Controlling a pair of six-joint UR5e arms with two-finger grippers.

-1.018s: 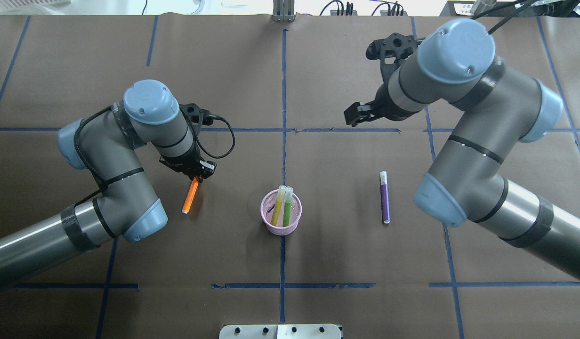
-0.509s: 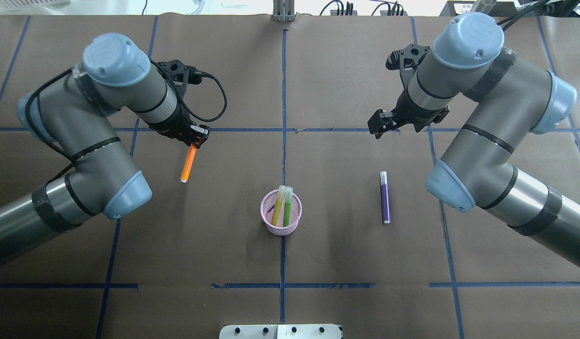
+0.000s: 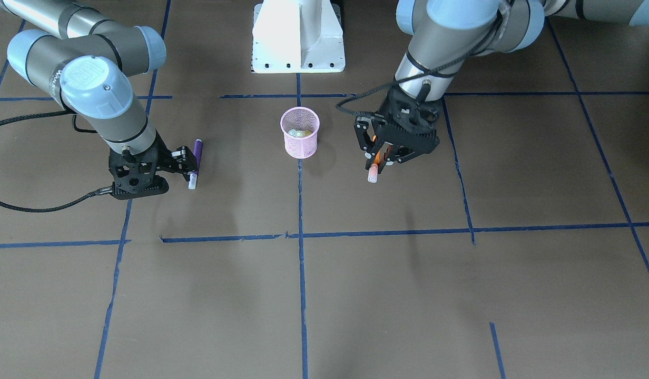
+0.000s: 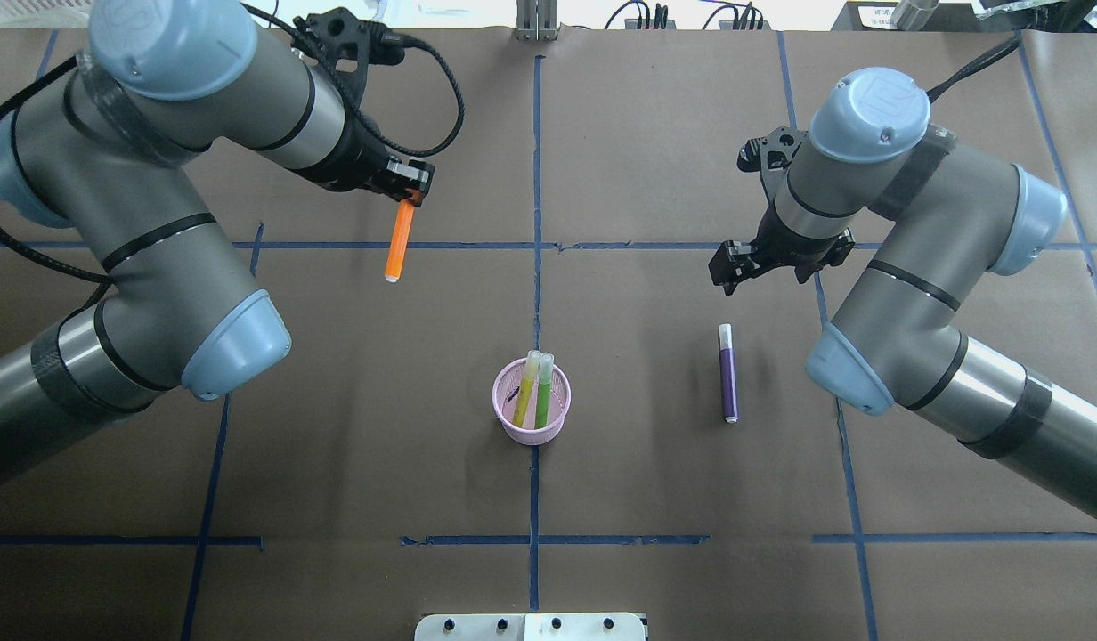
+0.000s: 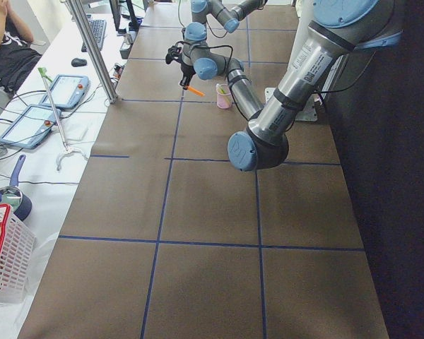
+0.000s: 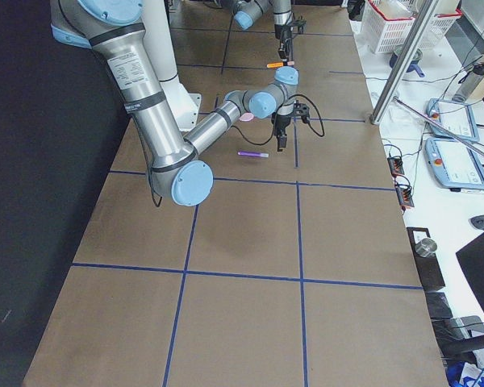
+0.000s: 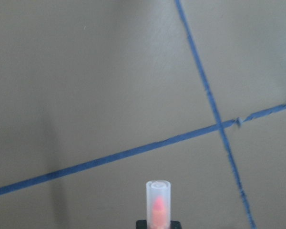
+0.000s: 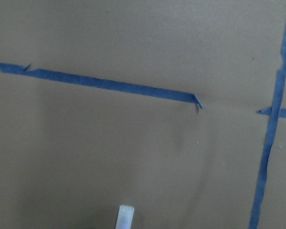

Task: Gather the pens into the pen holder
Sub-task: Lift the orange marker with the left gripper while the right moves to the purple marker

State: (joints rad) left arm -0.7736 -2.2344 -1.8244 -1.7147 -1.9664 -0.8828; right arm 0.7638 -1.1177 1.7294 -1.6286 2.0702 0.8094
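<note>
My left gripper is shut on the orange pen and holds it in the air, cap end away from my base, to the left of the pen holder. The pen also shows in the front view and the left wrist view. The pen holder is a pink mesh cup with a yellowish pen and a green pen standing in it. The purple pen lies on the table right of the cup. My right gripper looks open, close over that pen's pale cap end.
Blue tape lines cross the brown table cover. The robot's white base plate stands on the near side of the cup. An operator, tablets and a white basket are off the table's far side.
My left gripper has lifted the orange pen off the table and carried it up and toward the middle. My right gripper has come down toward the purple pen's cap end.
</note>
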